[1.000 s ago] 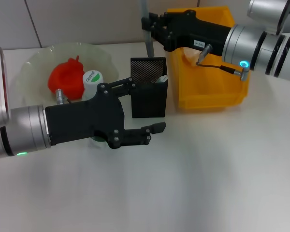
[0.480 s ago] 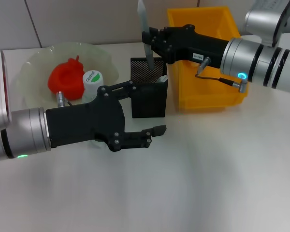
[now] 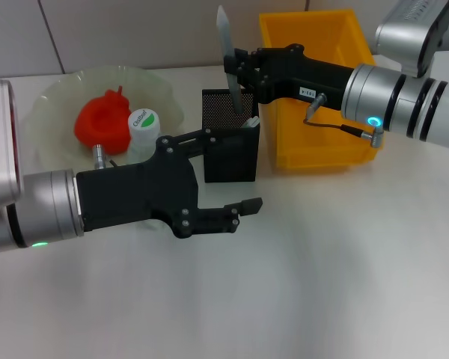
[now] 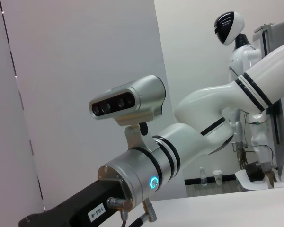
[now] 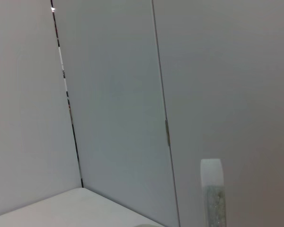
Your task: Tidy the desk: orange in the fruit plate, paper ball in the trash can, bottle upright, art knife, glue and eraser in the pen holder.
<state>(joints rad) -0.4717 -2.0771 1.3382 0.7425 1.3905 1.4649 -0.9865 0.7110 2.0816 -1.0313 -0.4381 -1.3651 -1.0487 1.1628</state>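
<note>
Table [image 3: 344, 284]: carrying, from the robot's left, a pale plate [image 3: 49, 105] holding the orange [image 3: 102, 123] with the white-capped bottle [image 3: 143, 131] standing at its rim, then a black mesh holder [image 3: 230, 146], then a yellow bin [image 3: 322, 105] just off the holder's right side. Left gripper [image 3: 224, 176]: hovering well above the table in front of the plate and holder, fingers standing apart and gripping nothing. Right gripper [image 3: 243, 75]: reaching over the bin, fingers pinching the grey knife [image 3: 227, 56] upright, its lower end dipping into the holder.

The bottle [image 3: 143, 127] cap bears green lettering too small to read, and the right arm's white label [image 3: 308, 92] reads 103-4
</note>
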